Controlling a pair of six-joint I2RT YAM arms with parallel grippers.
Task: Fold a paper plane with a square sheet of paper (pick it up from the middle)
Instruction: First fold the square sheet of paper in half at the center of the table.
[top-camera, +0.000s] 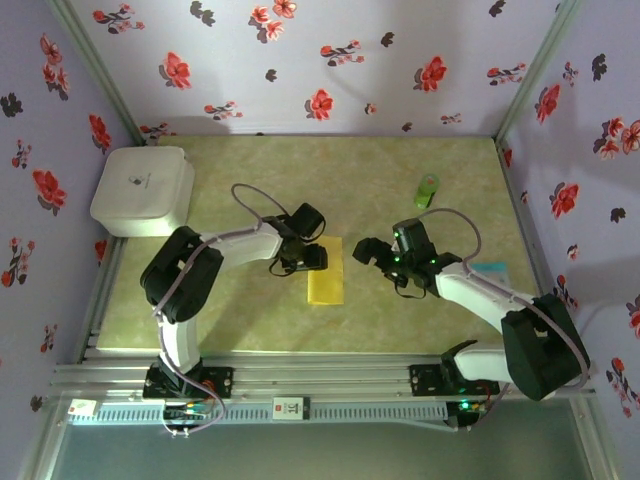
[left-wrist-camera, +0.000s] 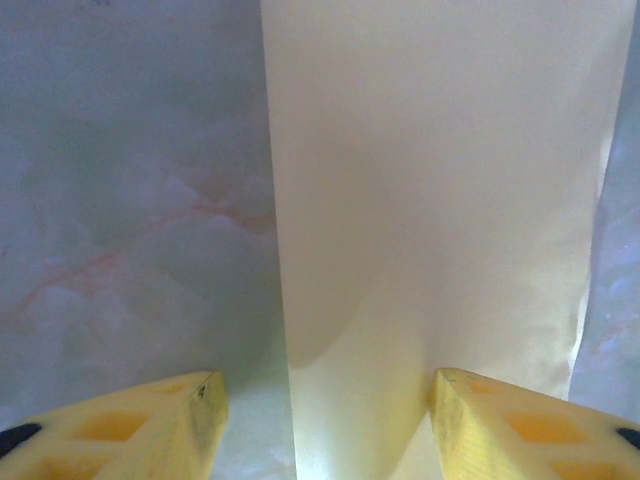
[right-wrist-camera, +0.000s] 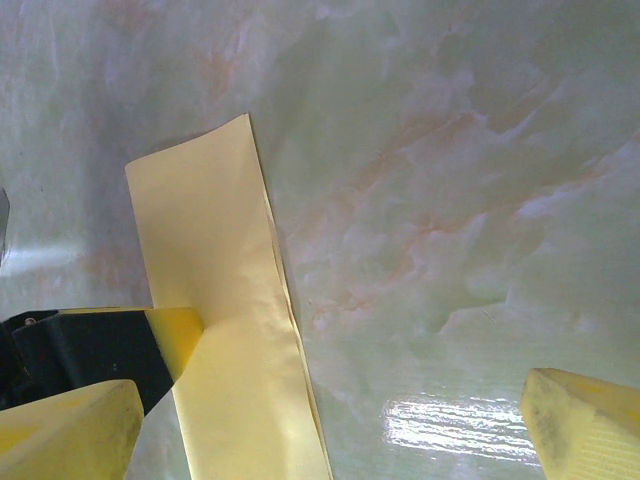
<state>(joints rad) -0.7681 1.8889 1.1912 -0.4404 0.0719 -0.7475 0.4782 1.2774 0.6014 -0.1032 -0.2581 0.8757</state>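
Note:
The square sheet of paper (top-camera: 326, 272) lies flat on the marbled table, folded into a narrow bright yellow rectangle; no paper plane is in view. My left gripper (top-camera: 305, 258) hovers low over its upper left edge. In the left wrist view the paper (left-wrist-camera: 430, 200) runs up between the spread yellow fingers (left-wrist-camera: 190, 410), with nothing pinched. My right gripper (top-camera: 372, 250) stands wide open just right of the sheet. Its wrist view shows the paper (right-wrist-camera: 230, 330) at the left, with one left-gripper fingertip (right-wrist-camera: 175, 335) resting at its edge.
A white rounded box (top-camera: 143, 190) sits at the back left corner. A small green cylinder (top-camera: 427, 190) lies at the back right, and a teal item (top-camera: 488, 268) lies beside the right arm. Floral walls close in on three sides.

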